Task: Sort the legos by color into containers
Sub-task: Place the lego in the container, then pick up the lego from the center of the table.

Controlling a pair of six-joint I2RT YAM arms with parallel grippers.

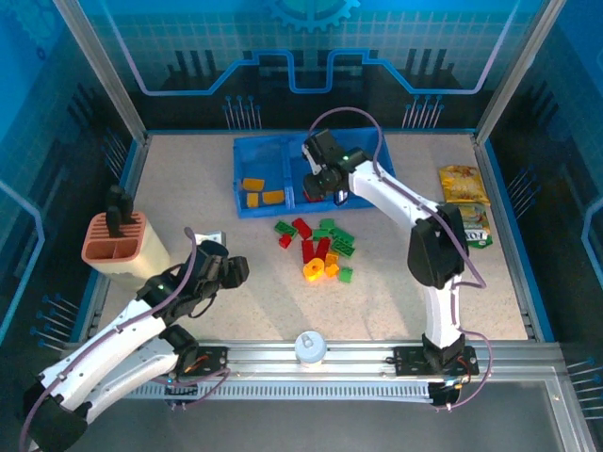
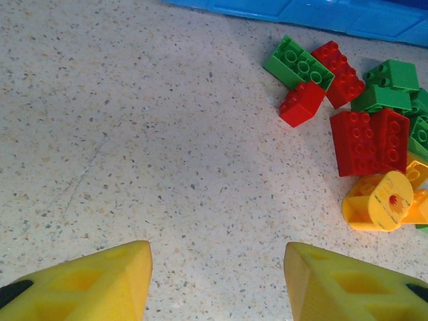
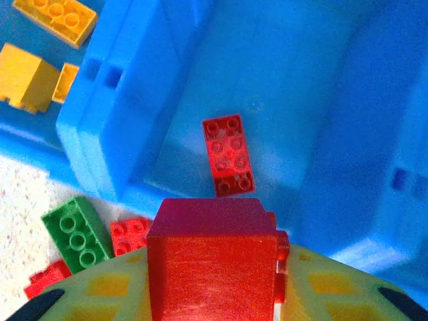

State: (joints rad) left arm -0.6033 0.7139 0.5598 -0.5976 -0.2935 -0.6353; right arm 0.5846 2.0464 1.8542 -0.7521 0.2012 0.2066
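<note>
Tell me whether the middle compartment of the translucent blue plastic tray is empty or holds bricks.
Not empty: one small red studded brick lies flat, studs up, in the middle compartment. The right gripper holds a second red brick.

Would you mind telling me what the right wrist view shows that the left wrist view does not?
Right wrist: a red brick clamped in the right gripper over the tray's middle compartment, where a second red brick lies, plus yellow bricks next door. Left wrist: the open left gripper and a yellow round piece. Both: the tray's edge and a green brick beside loose red bricks on the table.
</note>
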